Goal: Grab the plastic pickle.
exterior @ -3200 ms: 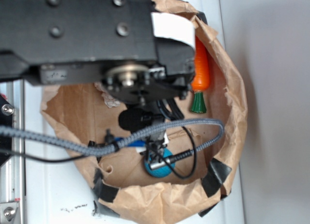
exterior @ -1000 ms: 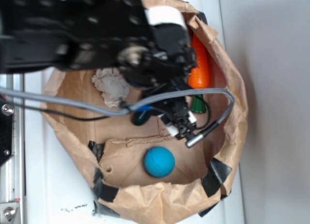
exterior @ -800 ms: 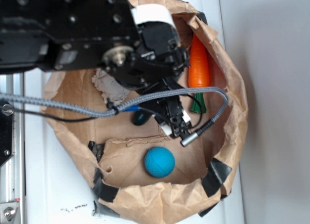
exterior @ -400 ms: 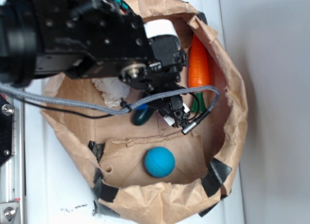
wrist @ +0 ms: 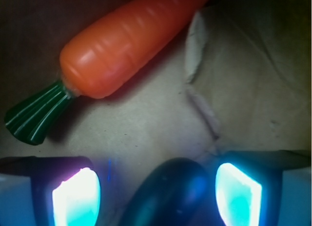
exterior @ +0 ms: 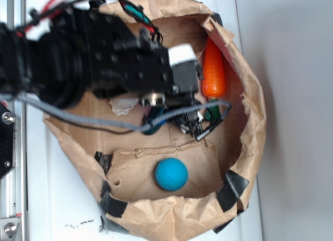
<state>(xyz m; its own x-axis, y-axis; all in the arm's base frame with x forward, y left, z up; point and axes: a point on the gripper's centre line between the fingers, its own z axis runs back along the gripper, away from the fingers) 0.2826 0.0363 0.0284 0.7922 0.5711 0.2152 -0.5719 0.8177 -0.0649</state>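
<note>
The plastic pickle [wrist: 170,196] is dark green and glossy, and its rounded end lies on the brown paper between my two lit fingers. My gripper [wrist: 157,196] is open and straddles it. There is a wide gap to the left pad [wrist: 75,196] and a narrow one to the right pad [wrist: 239,194]. From the exterior view only a dark green sliver of the pickle [exterior: 152,128] shows under the black wrist, and the gripper [exterior: 162,121] itself is mostly hidden by the arm.
An orange carrot [exterior: 213,69] with a green stem [wrist: 34,113] lies just beyond the fingers, by the paper bag's wall [exterior: 252,100]. A blue textured ball [exterior: 171,174] rests nearer the front. Crumpled paper [exterior: 122,105] sits left of the pickle.
The arm has swung from over the blue ball toward the back of the bag and come down over the pickle, whose end now sits between the open fingers.
</note>
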